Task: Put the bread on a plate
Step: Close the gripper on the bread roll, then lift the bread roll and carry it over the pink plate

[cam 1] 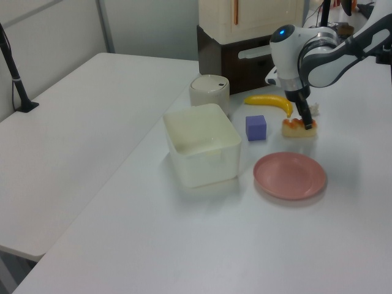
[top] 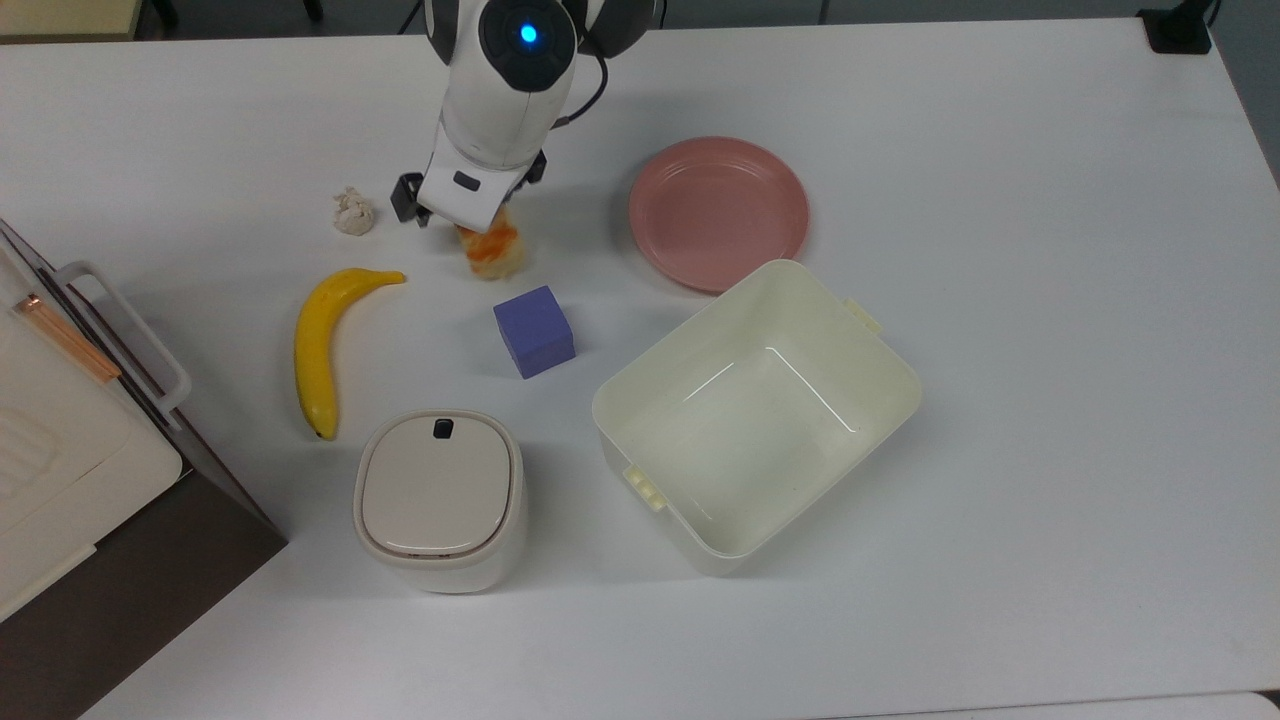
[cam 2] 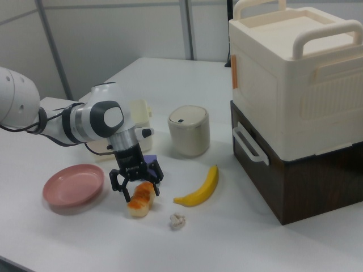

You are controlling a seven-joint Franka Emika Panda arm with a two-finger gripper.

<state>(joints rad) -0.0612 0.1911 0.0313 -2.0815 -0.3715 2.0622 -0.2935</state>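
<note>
Your gripper (cam 2: 136,191) straddles the bread (cam 2: 140,199) with its fingers spread on either side, not clamped. The bread lies on the counter (top: 1000,300) directly beneath the gripper. The plate (top: 718,213) sits bare, well apart from the gripper toward the top view's right. In the top view, the paper ball (top: 353,212) lies just left of the gripper, the cube (top: 534,331) below it.
</note>
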